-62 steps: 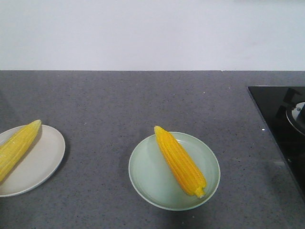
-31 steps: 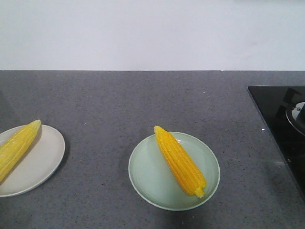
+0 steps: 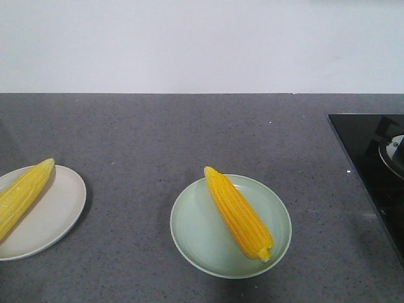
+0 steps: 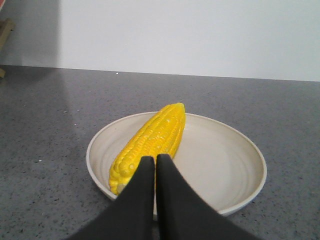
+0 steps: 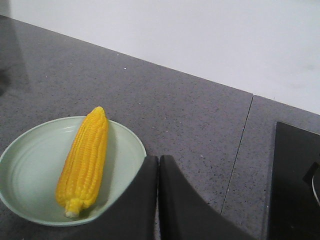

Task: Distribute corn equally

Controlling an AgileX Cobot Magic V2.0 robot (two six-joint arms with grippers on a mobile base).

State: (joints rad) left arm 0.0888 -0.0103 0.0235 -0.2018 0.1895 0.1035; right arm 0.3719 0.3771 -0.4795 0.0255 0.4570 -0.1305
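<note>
While both sets of fingers are sitting pressed together gripping nothing, the left gripper (image 4: 154,159) is hanging in front of the beige plate (image 4: 235,165) holding 1 corn cob (image 4: 150,142), and the right gripper (image 5: 158,160) is hovering beside the green plate (image 5: 30,165) with the other cob (image 5: 85,160), all on a gray counter (image 3: 189,126).

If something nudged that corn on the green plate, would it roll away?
The corn looks round and tapered, so it would probably roll in a curve. The green plate has a raised rim that likely stops it. Its bumpy kernels should give some grip.
</note>
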